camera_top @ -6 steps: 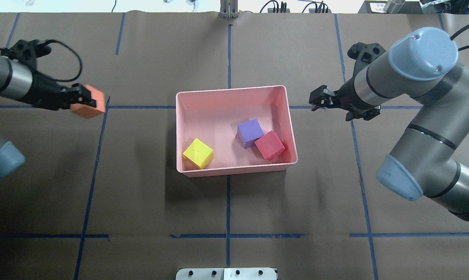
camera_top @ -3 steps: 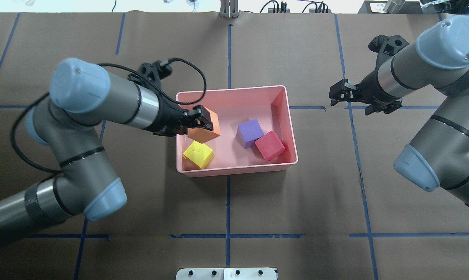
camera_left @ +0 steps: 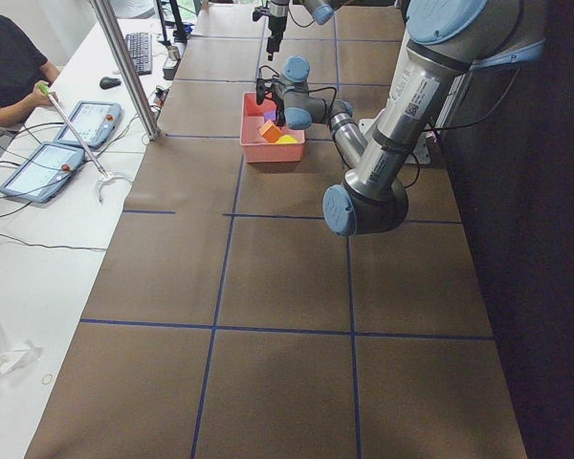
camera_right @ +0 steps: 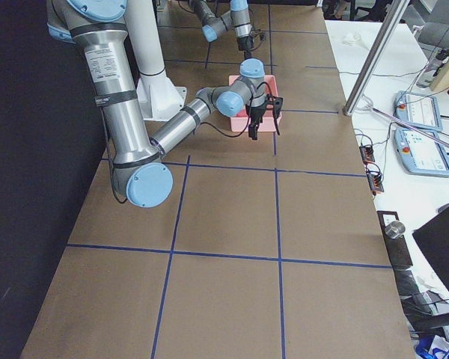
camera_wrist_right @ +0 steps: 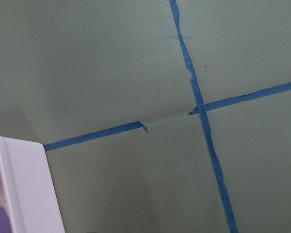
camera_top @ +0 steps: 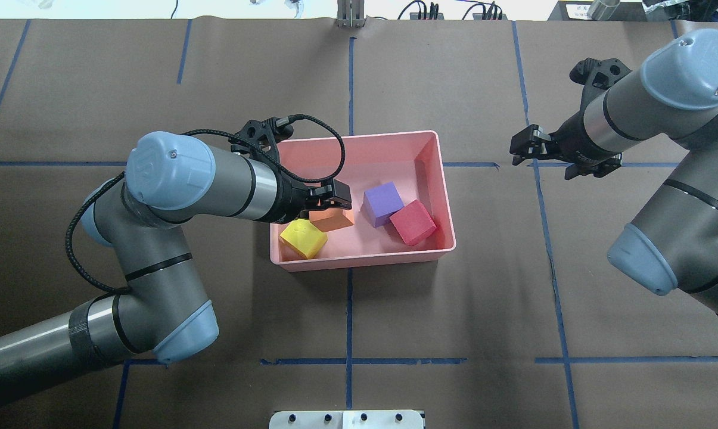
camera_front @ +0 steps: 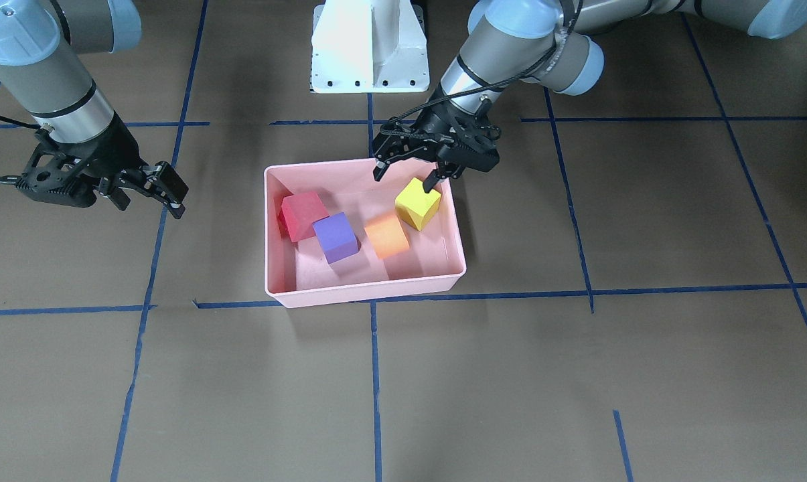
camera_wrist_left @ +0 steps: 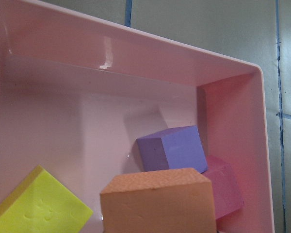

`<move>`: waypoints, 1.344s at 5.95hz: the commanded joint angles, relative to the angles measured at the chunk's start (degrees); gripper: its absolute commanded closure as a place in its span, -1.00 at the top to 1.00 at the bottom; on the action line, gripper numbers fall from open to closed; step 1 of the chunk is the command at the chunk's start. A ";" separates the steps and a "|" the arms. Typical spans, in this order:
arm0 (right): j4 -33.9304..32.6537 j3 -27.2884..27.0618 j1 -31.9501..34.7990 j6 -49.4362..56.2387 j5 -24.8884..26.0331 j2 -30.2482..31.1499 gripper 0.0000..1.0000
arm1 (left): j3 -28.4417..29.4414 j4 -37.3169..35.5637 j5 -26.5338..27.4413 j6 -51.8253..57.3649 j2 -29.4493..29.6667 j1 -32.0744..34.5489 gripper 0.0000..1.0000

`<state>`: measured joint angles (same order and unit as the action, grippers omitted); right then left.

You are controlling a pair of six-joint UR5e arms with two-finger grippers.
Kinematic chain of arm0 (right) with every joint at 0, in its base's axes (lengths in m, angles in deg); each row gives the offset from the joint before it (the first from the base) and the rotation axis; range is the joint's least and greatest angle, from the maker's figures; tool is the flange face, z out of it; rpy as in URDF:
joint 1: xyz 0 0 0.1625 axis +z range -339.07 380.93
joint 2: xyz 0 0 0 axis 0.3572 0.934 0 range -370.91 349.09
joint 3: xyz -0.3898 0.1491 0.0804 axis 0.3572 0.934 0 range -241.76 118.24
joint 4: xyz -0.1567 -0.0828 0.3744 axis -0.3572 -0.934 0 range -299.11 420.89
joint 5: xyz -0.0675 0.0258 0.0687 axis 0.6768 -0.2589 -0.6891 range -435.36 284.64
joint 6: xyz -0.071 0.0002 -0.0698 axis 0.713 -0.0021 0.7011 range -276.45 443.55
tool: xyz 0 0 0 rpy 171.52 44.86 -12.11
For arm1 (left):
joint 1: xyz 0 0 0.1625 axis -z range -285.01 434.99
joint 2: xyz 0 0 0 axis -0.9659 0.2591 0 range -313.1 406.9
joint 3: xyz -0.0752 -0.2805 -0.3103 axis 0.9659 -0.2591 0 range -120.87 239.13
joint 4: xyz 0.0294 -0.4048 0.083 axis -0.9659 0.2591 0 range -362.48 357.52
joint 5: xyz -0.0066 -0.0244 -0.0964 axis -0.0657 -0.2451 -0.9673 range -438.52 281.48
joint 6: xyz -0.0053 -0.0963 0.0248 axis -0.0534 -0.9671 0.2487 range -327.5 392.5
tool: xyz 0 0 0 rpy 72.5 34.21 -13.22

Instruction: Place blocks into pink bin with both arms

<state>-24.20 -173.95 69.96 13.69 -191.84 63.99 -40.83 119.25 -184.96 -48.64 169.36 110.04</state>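
Observation:
The pink bin (camera_top: 444, 179) stands mid-table and holds all four blocks. The orange block (camera_top: 333, 220) lies on its floor between the yellow-green block (camera_top: 302, 238) and the purple block (camera_top: 382, 202). The red block (camera_top: 413, 222) touches the purple one. My left gripper (camera_front: 405, 179) hangs open just above the bin's robot-side edge, apart from the orange block (camera_front: 386, 235) and close to the yellow-green block (camera_front: 417, 203). The left wrist view shows the orange block (camera_wrist_left: 160, 199) right below. My right gripper (camera_top: 516, 149) is open and empty over the table, beside the bin.
Brown paper with blue tape lines (camera_top: 350, 298) covers the table. The white pedestal base (camera_front: 370, 47) stands behind the bin. The right wrist view shows a bin corner (camera_wrist_right: 19, 184) and tape. An operator's table with tablets (camera_left: 67, 143) lies off the side opposite the pedestal.
My left arm swung right with the orange block, came over the bin and let it go; the block now lies on the bin floor. My right arm drew back a little to the right.

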 commanded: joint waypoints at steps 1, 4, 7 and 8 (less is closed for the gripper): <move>0.01 -0.05 1.23 2.08 -0.15 1.03 1.00 | -0.84 0.26 -0.43 8.40 -4.66 5.44 1.00; -0.43 1.26 12.00 19.77 -5.40 6.29 1.00 | -1.29 -0.44 -15.35 30.04 -18.78 21.49 1.00; -0.78 9.06 27.72 45.78 -15.41 11.41 1.00 | -1.11 -11.34 -17.90 72.20 -29.11 40.10 1.00; -0.96 12.40 32.92 52.04 -19.27 12.28 1.00 | -1.20 -19.86 -20.62 82.62 -30.60 47.06 1.00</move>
<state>-24.98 -164.79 97.49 58.85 -207.33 75.41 -41.95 107.12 -203.20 22.38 140.33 150.19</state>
